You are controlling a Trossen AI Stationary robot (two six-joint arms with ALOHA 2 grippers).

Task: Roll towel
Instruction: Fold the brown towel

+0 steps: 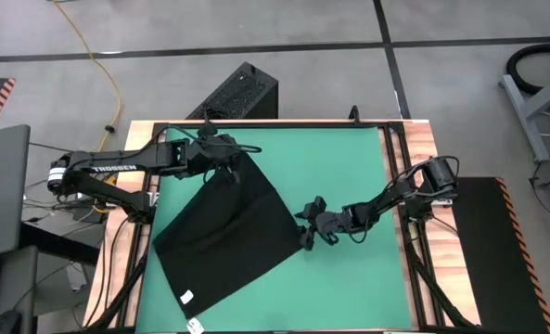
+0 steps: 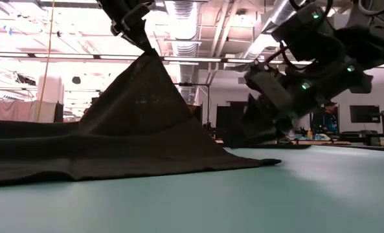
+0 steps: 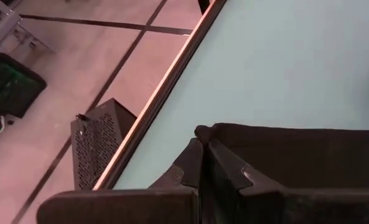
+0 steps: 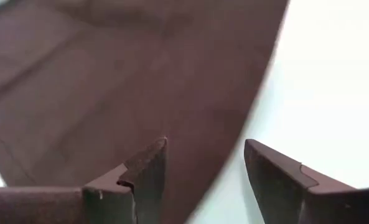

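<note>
You have the table (image 1: 349, 278) with its green top, and the towel (image 1: 223, 232) covers its left-centre part as a loose black sheet. Seen from above it lies as a skewed rectangle turned on the diagonal: its long axis runs from the far-left corner, near the far edge of the mat, down toward the near edge, where the small white tag (image 1: 186, 298) sits. One corner points right toward the middle of the table; another reaches the left edge of the green.

The far corner is lifted: in the low view the cloth rises like a tent to a peak. Your left gripper (image 1: 221, 148) is pinched closed on that corner, holding it above the surface.

Your right gripper (image 1: 309, 223) sits at the towel's right-hand corner, fingers spread wide with the cloth edge between and under them, gripping nothing.

Open green lies to the right of the towel and along the far side. A black ribbed box (image 1: 237, 93) stands on the floor beyond the far edge.
</note>
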